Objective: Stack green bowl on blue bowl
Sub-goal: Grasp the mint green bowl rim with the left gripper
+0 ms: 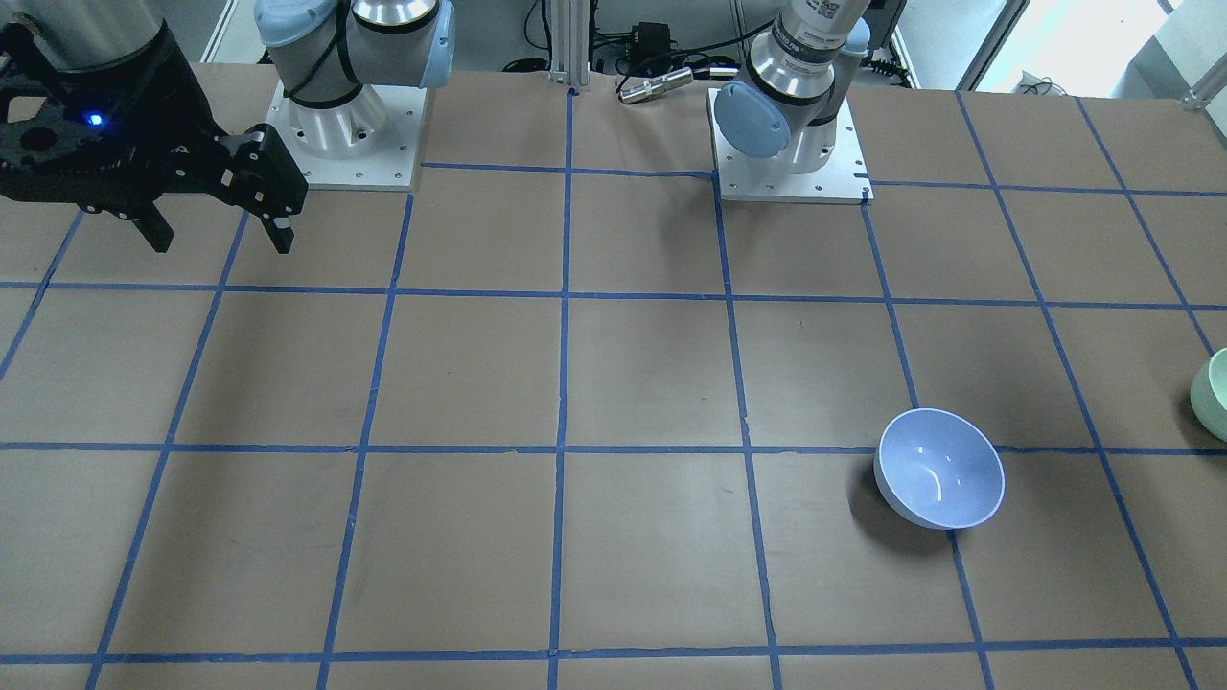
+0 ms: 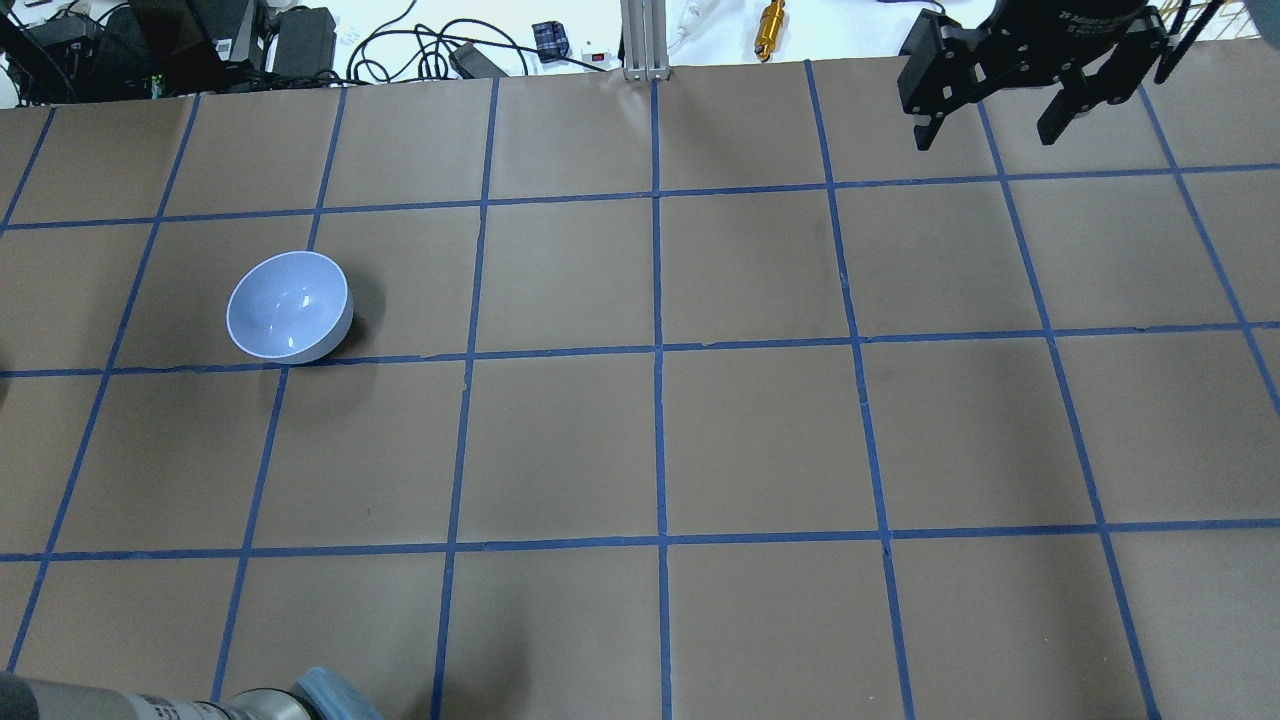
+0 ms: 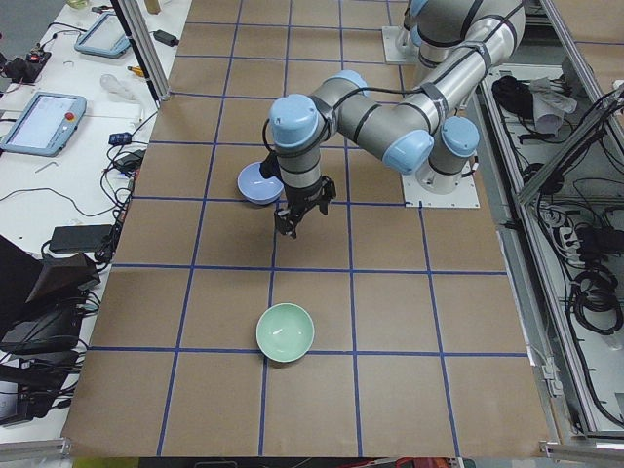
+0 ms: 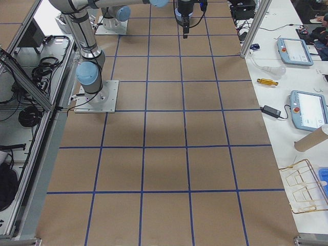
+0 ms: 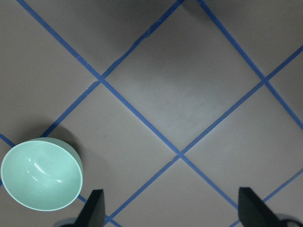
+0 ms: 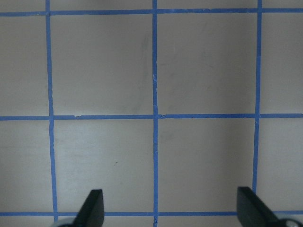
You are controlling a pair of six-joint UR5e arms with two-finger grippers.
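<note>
The green bowl (image 3: 285, 332) stands upright near the table's left end; it also shows at the edge of the front-facing view (image 1: 1213, 393) and at the lower left of the left wrist view (image 5: 41, 174). The blue bowl (image 2: 289, 306) stands upright and empty about two squares away from it (image 1: 939, 468) (image 3: 256, 182). My left gripper (image 5: 173, 210) is open and empty, high above the table, the green bowl off to one side below it (image 3: 292, 219). My right gripper (image 2: 988, 135) is open and empty over the right side of the table (image 1: 220, 230) (image 6: 171, 208).
The brown table has a blue tape grid. The two arm bases (image 1: 345, 134) (image 1: 791, 144) stand at the robot's edge. A metal post (image 2: 645, 40), cables and a brass cylinder (image 2: 771, 18) lie beyond the far edge. Tablets (image 4: 294, 51) and a wire rack (image 4: 302, 187) sit on the side bench.
</note>
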